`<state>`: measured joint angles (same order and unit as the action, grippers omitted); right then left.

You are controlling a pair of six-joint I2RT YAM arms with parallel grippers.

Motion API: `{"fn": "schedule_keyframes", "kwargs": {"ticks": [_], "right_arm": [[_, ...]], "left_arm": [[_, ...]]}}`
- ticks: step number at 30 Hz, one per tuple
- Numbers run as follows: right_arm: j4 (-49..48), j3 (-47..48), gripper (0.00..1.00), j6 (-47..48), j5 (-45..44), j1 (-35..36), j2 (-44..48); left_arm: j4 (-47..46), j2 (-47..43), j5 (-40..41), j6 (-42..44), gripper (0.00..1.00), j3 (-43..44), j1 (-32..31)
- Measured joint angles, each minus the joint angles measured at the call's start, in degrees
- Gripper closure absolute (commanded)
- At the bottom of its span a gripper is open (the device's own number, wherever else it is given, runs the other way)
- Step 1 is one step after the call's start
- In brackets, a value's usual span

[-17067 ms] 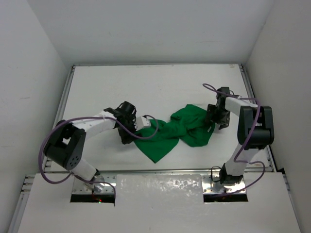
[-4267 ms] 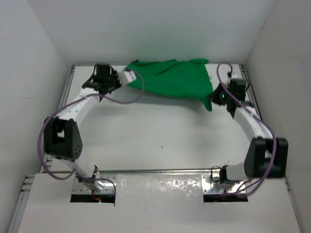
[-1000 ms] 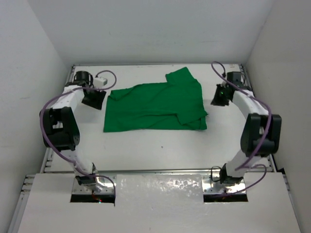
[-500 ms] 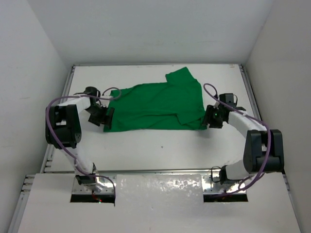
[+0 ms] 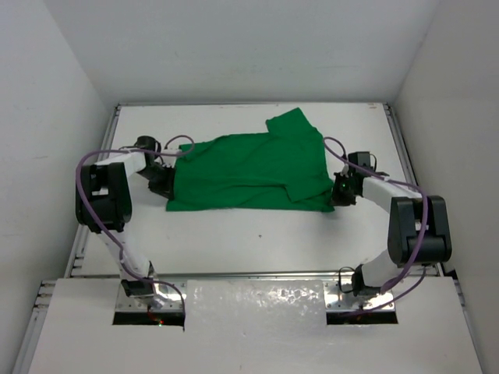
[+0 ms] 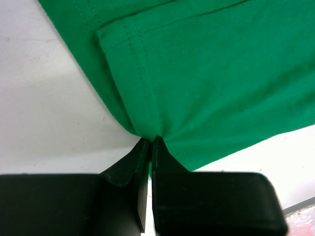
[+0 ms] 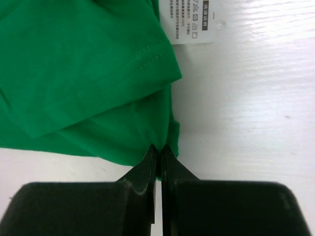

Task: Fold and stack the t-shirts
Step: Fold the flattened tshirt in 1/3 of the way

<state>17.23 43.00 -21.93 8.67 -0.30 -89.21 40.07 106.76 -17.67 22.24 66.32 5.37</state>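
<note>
A bright green t-shirt (image 5: pixel 249 171) lies spread flat across the middle of the white table, one sleeve sticking out toward the back. My left gripper (image 5: pixel 168 185) is at the shirt's left side, shut on its hemmed edge (image 6: pixel 147 132); the cloth puckers at the black fingertips (image 6: pixel 157 147). My right gripper (image 5: pixel 337 195) is at the near right corner, shut on the green t-shirt's edge (image 7: pixel 162 140). A white care label (image 7: pixel 189 22) lies on the table beside that edge.
White walls enclose the table (image 5: pixel 249 241) on the left, back and right. A raised rim (image 5: pixel 101 156) runs along the left side. Purple cables (image 5: pixel 86 167) loop off both arms.
Both grippers have come in from the sides of the shirt and closed on its edges. The shirt itself was bunched up and has been spread out flat.
</note>
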Motion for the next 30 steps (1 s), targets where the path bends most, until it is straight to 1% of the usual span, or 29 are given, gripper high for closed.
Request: {"fn": "schedule_keyframes", "kwargs": {"ticks": [6,9,11,14,19,20,21,23,24,25,27,28,30], "right_arm": [[4.7,1.5,1.00,4.9,-5.2,-0.9,0.9],[7.0,1.8,0.97,5.9,-7.3,-1.1,2.4],[8.4,2.0,0.92,6.4,-8.9,-1.1,3.2],[10.4,2.1,0.91,7.0,-12.8,-1.5,3.3],[13.2,2.1,0.90,7.2,-18.1,-2.2,3.3],[13.7,2.1,0.88,7.2,-18.8,-2.2,3.3],[14.1,2.1,0.81,7.2,-19.0,-2.3,3.6],[14.0,1.9,0.69,7.1,-17.3,-2.2,5.7],[13.0,1.3,0.59,7.0,-15.9,-2.0,7.6],[10.4,-0.4,0.57,6.4,-14.1,-1.5,10.7],[6.6,-4.7,0.58,5.2,-9.4,-0.9,16.8],[5.1,-6.8,0.63,4.5,-7.5,-0.5,18.9],[2.5,-11.4,0.66,2.1,-3.4,-0.3,21.2]], "left_arm": [[-0.1,-1.2,2.0,2.8,1.00,-1.1,0.7],[0.2,-1.7,2.8,4.2,1.00,-1.5,1.2],[0.2,-2.4,3.8,5.0,1.00,-2.2,1.4],[0.5,-3.6,5.3,6.4,1.00,-3.3,1.6],[1.4,-5.7,5.3,8.1,1.00,-5.5,1.9],[1.6,-6.0,5.4,8.4,1.00,-5.9,2.0],[1.7,-6.4,5.2,8.7,1.00,-6.2,2.0],[2.4,-7.1,4.8,9.2,1.00,-6.5,2.0],[2.6,-7.4,4.6,9.3,1.00,-6.5,2.0],[2.6,-7.7,4.4,9.4,1.00,-6.5,2.0],[2.7,-8.3,4.3,9.4,1.00,-6.5,2.0],[2.7,-8.5,4.3,9.5,1.00,-6.5,2.0],[2.7,-8.6,4.4,9.5,1.00,-6.5,2.0]]}}
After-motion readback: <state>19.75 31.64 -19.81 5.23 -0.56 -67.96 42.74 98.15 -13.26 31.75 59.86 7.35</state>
